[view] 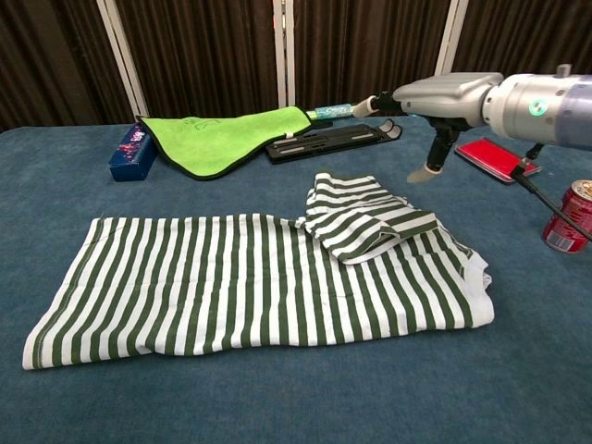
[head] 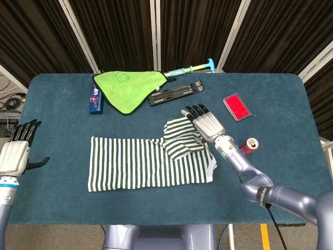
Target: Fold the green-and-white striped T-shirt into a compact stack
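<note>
The green-and-white striped T-shirt point(head: 148, 164) point(view: 250, 282) lies flat across the middle of the blue table, with one sleeve point(head: 181, 138) point(view: 363, 225) folded in on its right part. My right hand point(head: 206, 124) point(view: 435, 97) hovers open above that sleeve, lifted off the cloth, fingers spread, holding nothing. My left hand point(head: 15, 153) is at the table's left edge, far from the shirt, open and empty; the chest view does not show it.
At the back lie a lime green cloth point(head: 127, 86) point(view: 227, 136), a blue box point(head: 95, 99) point(view: 131, 153), a black folded stand point(head: 176, 92) point(view: 324, 141) and a teal-handled tool point(head: 192, 68). A red case point(head: 237, 106) point(view: 495, 157) and a red can point(head: 249, 146) point(view: 567, 215) sit on the right.
</note>
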Motion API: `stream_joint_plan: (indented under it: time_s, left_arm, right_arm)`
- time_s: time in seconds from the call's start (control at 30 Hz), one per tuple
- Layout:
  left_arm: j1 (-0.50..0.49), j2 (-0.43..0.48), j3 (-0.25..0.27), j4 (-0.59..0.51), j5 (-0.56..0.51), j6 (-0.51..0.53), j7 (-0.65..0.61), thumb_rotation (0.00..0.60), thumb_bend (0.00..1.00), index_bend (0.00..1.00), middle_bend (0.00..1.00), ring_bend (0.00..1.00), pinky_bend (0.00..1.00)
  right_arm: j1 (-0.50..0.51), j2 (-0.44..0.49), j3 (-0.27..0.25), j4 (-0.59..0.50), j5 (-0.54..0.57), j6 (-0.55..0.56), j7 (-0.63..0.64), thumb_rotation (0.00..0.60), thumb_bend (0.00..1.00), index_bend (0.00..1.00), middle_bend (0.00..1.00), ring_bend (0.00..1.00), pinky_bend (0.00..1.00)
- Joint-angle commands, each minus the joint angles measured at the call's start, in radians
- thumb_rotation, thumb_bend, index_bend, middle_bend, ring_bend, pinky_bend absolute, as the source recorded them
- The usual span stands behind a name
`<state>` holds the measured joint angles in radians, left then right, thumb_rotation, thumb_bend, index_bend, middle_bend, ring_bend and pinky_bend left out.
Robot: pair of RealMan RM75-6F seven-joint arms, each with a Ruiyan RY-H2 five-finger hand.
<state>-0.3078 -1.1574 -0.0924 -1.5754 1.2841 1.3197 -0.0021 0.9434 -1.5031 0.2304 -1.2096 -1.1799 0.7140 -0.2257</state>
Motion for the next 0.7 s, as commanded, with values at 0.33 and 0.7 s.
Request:
stream_joint_plan:
  time_s: [0.33,0.7]
  left_arm:
    - [-0.006,-0.025,-0.023,0.041,-0.037,-0.036,0.019,0.600,0.20,0.00,0.00,0.00,0.00]
    - [-0.014,-0.047,-0.031,0.076,-0.057,-0.073,0.032,0.600,0.20,0.00,0.00,0.00,0.00]
  right_arm:
    - [0.244,-0.322,0.073,0.504,0.059,-0.227,0.094,0.600,0.16,0.22,0.00,0.00,0.00]
    - [0.315,-0.470,0.054,0.793,0.019,-0.332,0.184,0.600,0.18,0.33,0.00,0.00,0.00]
